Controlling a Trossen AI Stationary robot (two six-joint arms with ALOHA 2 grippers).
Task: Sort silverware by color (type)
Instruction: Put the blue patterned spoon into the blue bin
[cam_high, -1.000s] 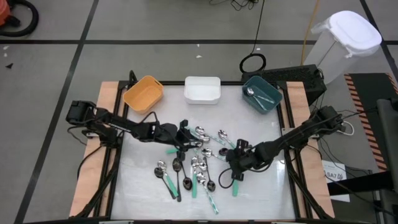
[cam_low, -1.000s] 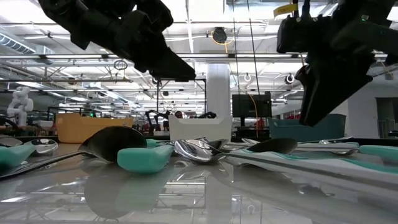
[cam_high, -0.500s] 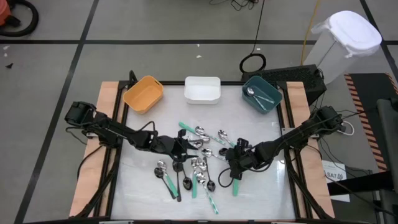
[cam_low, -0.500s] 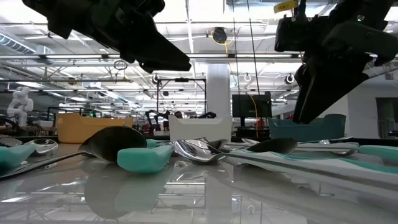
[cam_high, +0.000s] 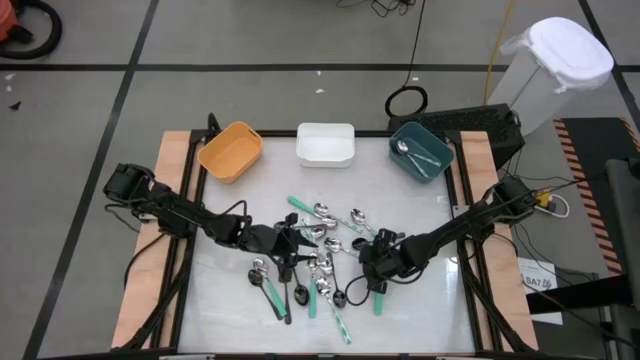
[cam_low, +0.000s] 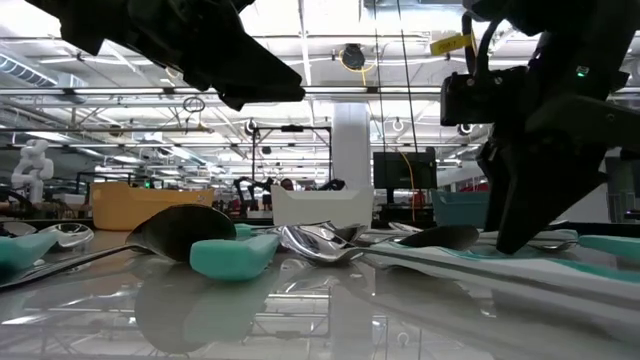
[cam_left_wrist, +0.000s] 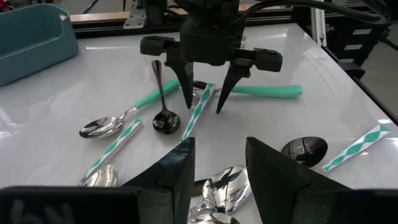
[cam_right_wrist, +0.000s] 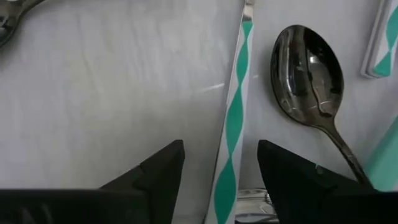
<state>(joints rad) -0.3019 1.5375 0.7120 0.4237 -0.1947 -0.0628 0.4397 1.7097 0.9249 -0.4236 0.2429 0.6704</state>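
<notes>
We hold our right gripper (cam_left_wrist: 204, 93) low over the worktop (cam_high: 420, 215), jaws apart, straddling a green-and-white striped spoon handle (cam_right_wrist: 233, 134) whose long axis runs straight between them. Our left gripper (cam_high: 285, 243), jaws parted and empty, hovers over the spoon pile (cam_high: 320, 250) nearby.

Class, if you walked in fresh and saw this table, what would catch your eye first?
First, the tangle of spoons heaped mid-table, handles black, mint-green and striped. Next, the two dark arms reaching in from either side: the right gripper stands open astride a green-and-white striped spoon, while the left gripper hangs over the heap. Along the far edge sit an orange bin, a white bin and a teal bin.
</notes>
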